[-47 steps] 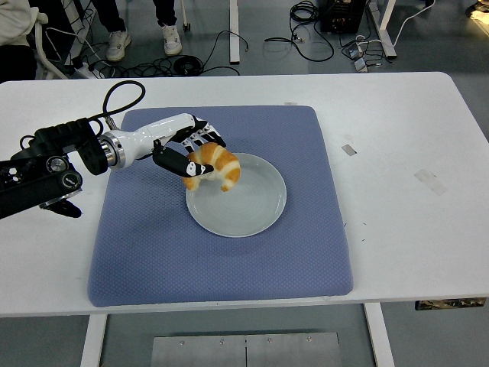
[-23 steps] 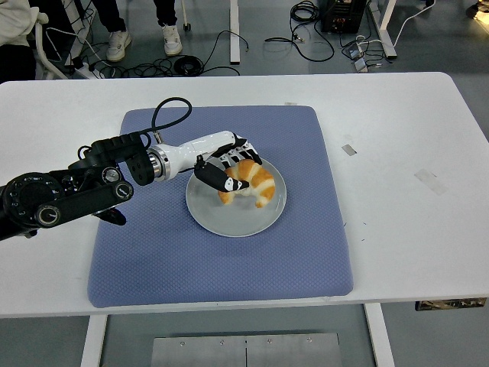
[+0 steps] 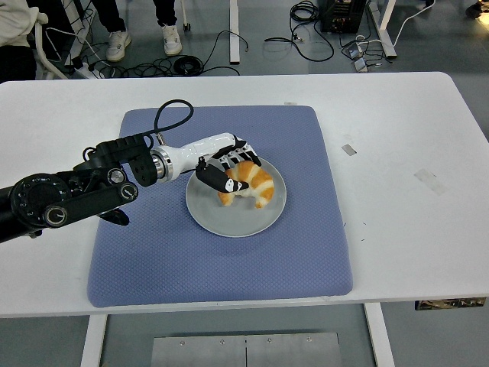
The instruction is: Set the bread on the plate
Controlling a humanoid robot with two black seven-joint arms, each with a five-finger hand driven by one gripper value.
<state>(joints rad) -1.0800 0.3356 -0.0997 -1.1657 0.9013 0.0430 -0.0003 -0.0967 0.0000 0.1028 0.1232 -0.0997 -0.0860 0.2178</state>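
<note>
left hand [image 3: 226, 167] gripping bread [image 3: 250, 183], over plate [image 3: 244, 222]

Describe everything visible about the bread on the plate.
The golden-brown crescent-shaped bread looks like a croissant: glossy baked crust with ridged segments, paler at its lower left end. It lies curved over the upper middle of the round pale grey plate, apparently resting on it. The robot's black-and-white left hand wraps its fingers around the bread's left side, covering part of it. Nothing else touches it.
</note>
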